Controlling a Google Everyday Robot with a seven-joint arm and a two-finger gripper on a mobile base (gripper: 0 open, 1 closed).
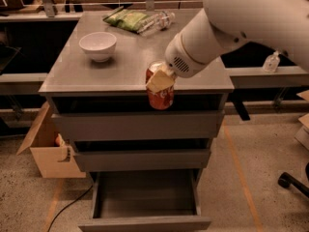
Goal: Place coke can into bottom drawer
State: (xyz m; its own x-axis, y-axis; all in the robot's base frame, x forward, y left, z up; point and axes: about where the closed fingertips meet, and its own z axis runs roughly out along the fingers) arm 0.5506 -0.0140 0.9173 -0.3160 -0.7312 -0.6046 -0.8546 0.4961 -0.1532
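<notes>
My gripper (pixel 161 80) is shut on the red coke can (pixel 161 96) and holds it upright in the air just past the front edge of the grey cabinet's top (pixel 120 71). One cream finger (pixel 160 81) lies across the can's upper part. The can hangs in front of the top drawer. The bottom drawer (pixel 145 197) is pulled open below, a wide shallow grey box, and nothing shows inside it.
A white bowl (pixel 98 45), a green snack bag (pixel 127 19) and a clear plastic bottle (pixel 157 21) sit on the cabinet top. A cardboard box (pixel 46 146) stands on the floor at the left. A chair wheel (pixel 286 180) is at the right.
</notes>
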